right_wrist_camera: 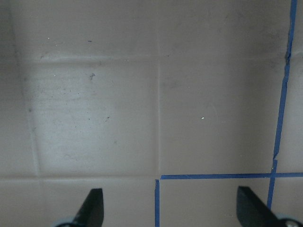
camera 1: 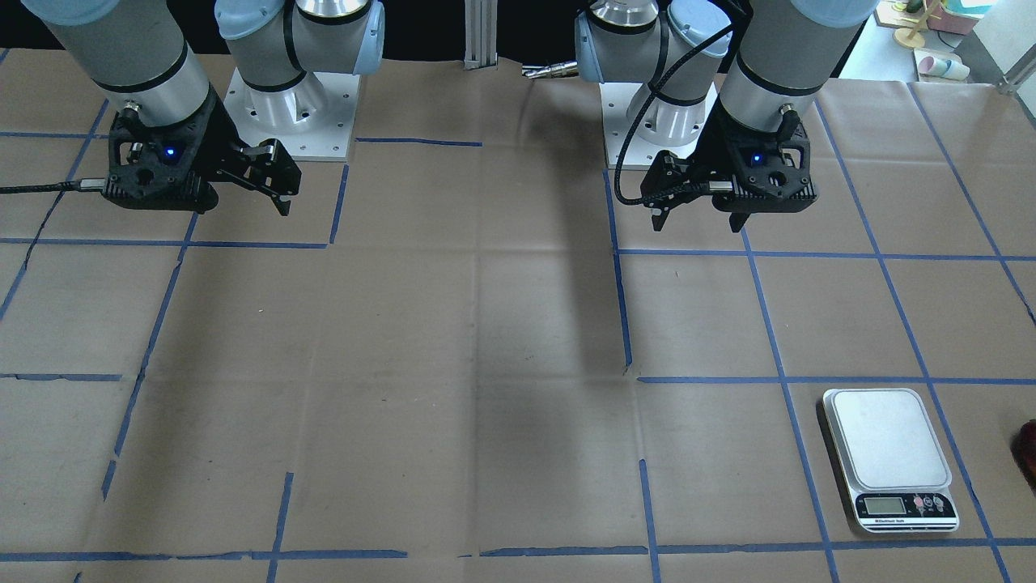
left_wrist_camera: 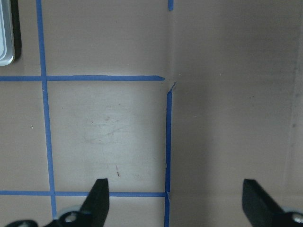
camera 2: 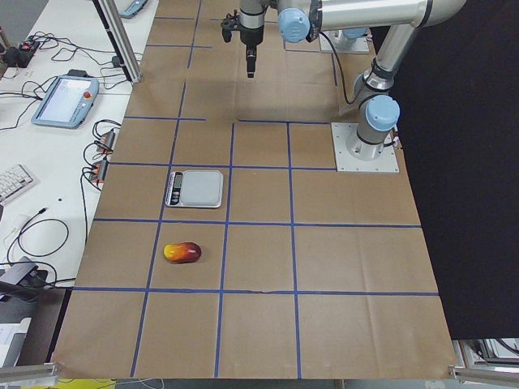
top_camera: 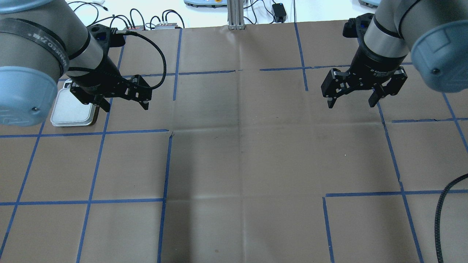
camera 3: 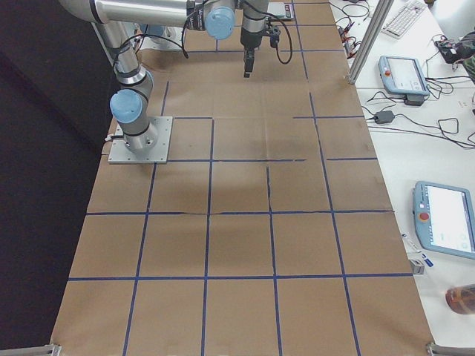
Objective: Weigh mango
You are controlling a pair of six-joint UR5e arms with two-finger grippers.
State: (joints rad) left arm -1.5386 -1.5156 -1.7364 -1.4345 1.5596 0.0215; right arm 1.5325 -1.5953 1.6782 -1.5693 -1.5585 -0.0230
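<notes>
While left gripper (top_camera: 126, 106) and right gripper (top_camera: 351, 105) hang spread and empty | mango (camera 2: 182, 253) lies near the scale (camera 2: 195, 187), well apart from both | I expect it weighty, slick, bruisable: I'd clasp its middle across the short axis.

One smooth oval mango (camera 2: 182, 253), red fading to yellow, lies near one flat silver kitchen scale (camera 2: 195, 188) on one brown-papered table (camera 2: 259, 267). There are two grey robot arms with pale blue joints, the left arm (top_camera: 44, 47) nearer the scale and the right arm (top_camera: 395, 25) farther from it. Each carries one black two-finger claw, the left claw (top_camera: 126, 107) and the right claw (top_camera: 351, 105), so two claws in all.
</notes>
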